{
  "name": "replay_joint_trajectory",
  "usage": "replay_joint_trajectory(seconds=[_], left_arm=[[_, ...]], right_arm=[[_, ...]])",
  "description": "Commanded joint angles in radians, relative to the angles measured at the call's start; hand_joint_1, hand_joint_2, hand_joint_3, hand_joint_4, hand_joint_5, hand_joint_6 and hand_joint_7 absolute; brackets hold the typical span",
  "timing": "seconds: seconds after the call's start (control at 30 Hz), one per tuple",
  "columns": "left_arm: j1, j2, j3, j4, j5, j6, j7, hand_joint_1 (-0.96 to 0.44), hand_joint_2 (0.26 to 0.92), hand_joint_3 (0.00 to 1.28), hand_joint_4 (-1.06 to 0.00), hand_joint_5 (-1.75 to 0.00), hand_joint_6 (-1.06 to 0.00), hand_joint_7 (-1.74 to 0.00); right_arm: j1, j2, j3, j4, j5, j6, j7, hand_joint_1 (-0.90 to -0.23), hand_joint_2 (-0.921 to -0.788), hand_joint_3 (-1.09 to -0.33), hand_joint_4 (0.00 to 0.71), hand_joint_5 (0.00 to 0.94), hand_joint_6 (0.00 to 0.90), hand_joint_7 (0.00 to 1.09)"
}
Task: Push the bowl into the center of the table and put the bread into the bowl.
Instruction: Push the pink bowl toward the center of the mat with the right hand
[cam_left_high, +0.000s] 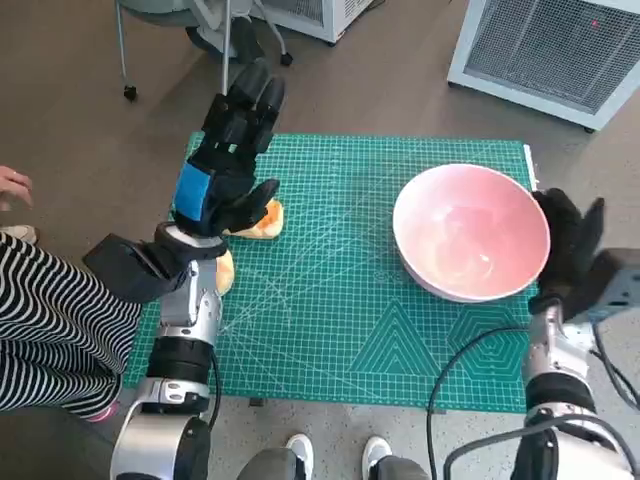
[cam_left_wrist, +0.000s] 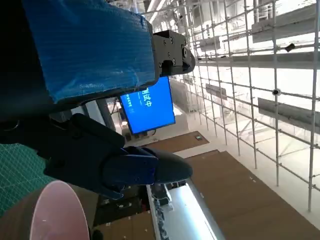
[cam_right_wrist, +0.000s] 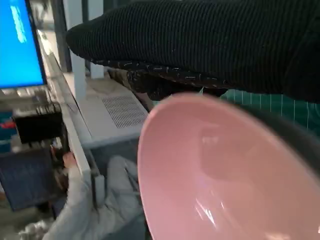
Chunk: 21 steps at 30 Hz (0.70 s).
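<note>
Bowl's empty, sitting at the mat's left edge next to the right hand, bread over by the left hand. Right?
Not quite. The head view shows the bowl at the mat's right edge, not its left. The rest holds: it is empty and next to the right hand, and the bread is by the left hand.

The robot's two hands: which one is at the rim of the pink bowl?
The right hand, in the black knitted glove, sits against the pink bowl. The blue-taped left hand hovers across the mat above the bread.
</note>
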<state>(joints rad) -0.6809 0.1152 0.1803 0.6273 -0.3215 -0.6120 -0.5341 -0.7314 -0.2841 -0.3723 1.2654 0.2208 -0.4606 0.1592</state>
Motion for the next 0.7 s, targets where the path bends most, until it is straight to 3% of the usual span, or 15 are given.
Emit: replay_joint_trajectory(seconds=[0.03, 0.3, 0.7], left_arm=[[0.010, 0.004, 0.005, -0.005, -0.005, -0.002, -0.002, -0.71, 0.921, 0.33, -0.03, 0.00, 0.00, -0.32], [0.009, 0.000, 0.000, -0.012, -0.002, 0.005, 0.002, -0.71, 0.921, 0.33, -0.03, 0.00, 0.00, -0.32], [0.013, 0.004, -0.001, -0.013, 0.004, 0.004, 0.005, -0.71, 0.921, 0.34, -0.03, 0.00, 0.00, -0.32]], right_arm=[[0.007, 0.023, 0.014, 0.016, -0.019, 0.020, 0.004, -0.659, -0.921, -0.818, 0.094, 0.009, 0.063, 0.26], [-0.011, 0.055, 0.050, 0.007, -0.052, 0.022, 0.010, -0.651, -0.921, -0.832, 0.103, 0.009, 0.073, 0.25], [-0.030, 0.091, 0.086, -0.003, -0.063, 0.014, 0.035, -0.673, -0.921, -0.830, 0.099, 0.004, 0.075, 0.24]])
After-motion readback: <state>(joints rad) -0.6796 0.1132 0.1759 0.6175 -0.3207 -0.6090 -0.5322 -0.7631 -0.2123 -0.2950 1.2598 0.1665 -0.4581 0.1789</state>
